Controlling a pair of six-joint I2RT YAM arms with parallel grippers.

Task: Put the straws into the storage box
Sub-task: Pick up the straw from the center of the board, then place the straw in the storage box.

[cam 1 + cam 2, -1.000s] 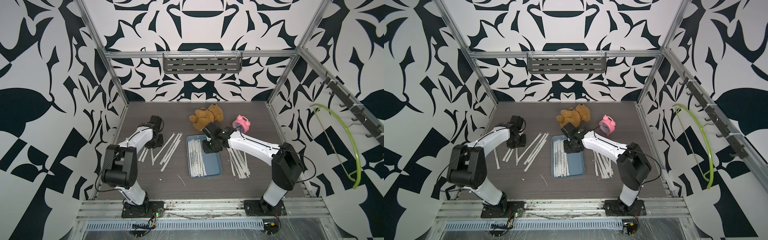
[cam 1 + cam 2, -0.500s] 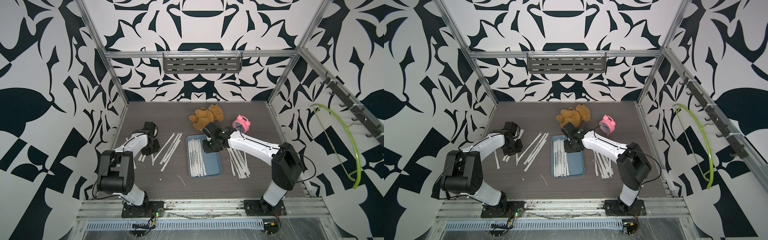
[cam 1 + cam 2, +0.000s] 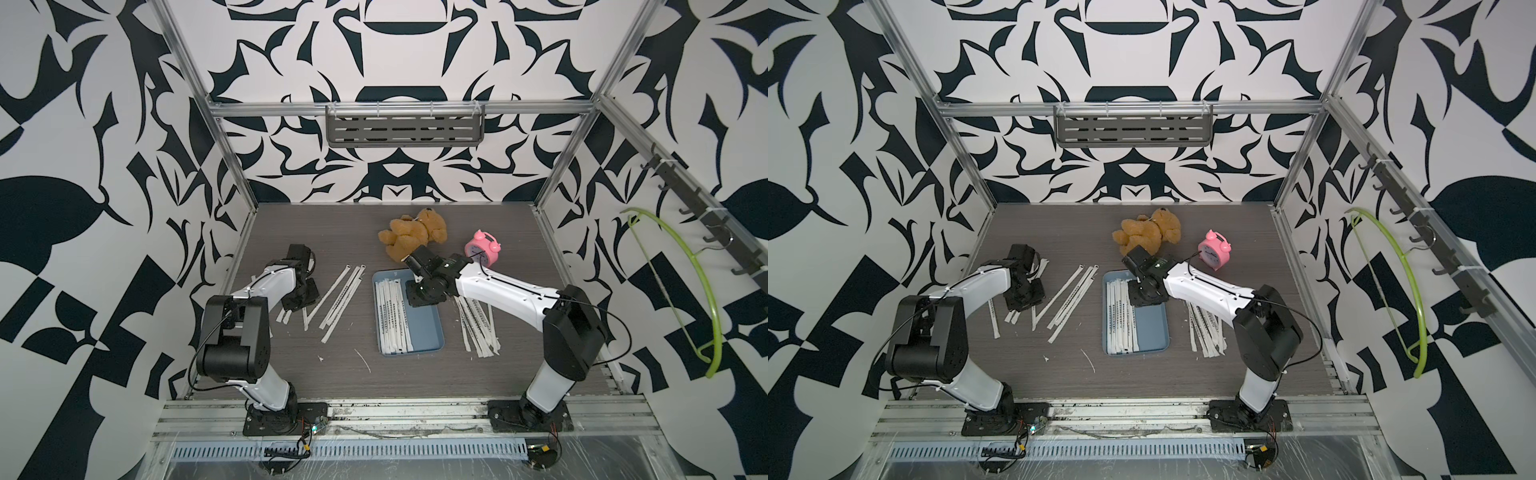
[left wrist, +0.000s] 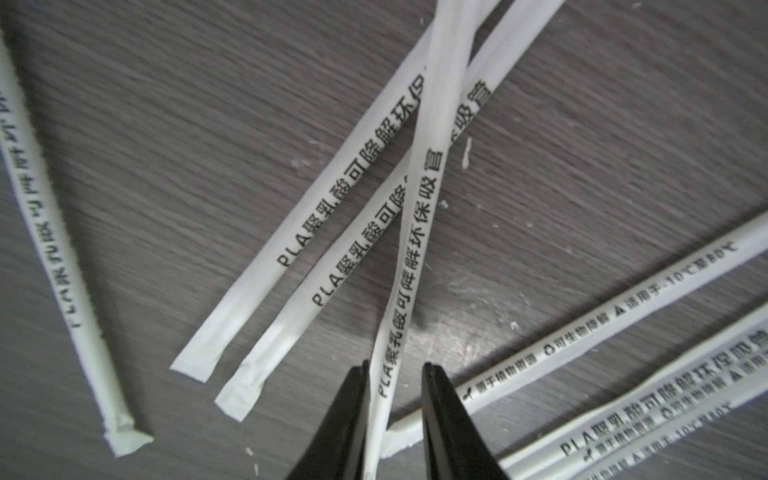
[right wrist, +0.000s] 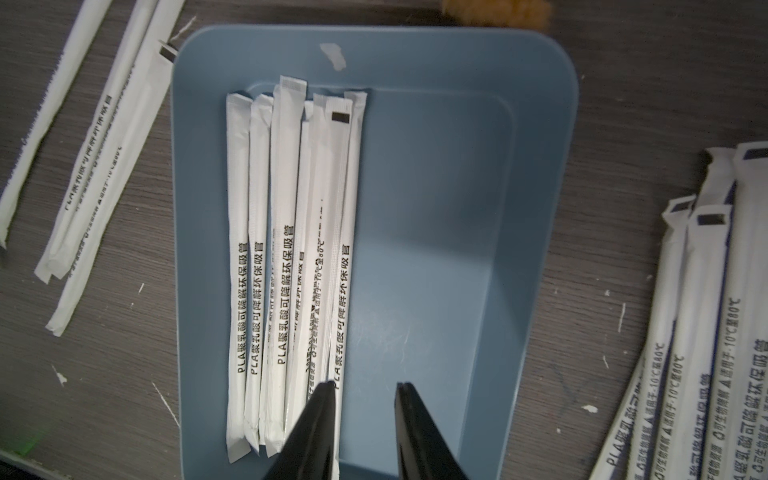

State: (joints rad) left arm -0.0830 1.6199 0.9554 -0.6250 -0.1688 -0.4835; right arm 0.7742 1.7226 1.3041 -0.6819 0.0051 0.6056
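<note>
The storage box [image 3: 424,332] is a blue-grey tray at mid-table, with several white paper-wrapped straws [image 3: 390,320] lying along its left half. More straws lie loose to its left [image 3: 340,295] and in a pile to its right [image 3: 478,324]. My left gripper [image 4: 395,368] is low over the left group. Its jaws stand narrowly open round one straw [image 4: 415,232] that crosses two others; one finger touches it and a gap shows at the other. My right gripper [image 5: 363,386] hangs open and empty over the box [image 5: 436,249], beside the straws inside it [image 5: 291,249].
A brown teddy bear [image 3: 413,239] and a pink alarm clock [image 3: 482,249] sit just behind the box. A grey slotted shelf [image 3: 405,131] hangs on the back wall and a green hanger [image 3: 702,282] on the right wall. Small white scraps [image 3: 361,359] lie in front of the box.
My left gripper has moved forward and down onto the near ends of the left straws, and its jaws have narrowed round one. The right arm has hardly moved.
</note>
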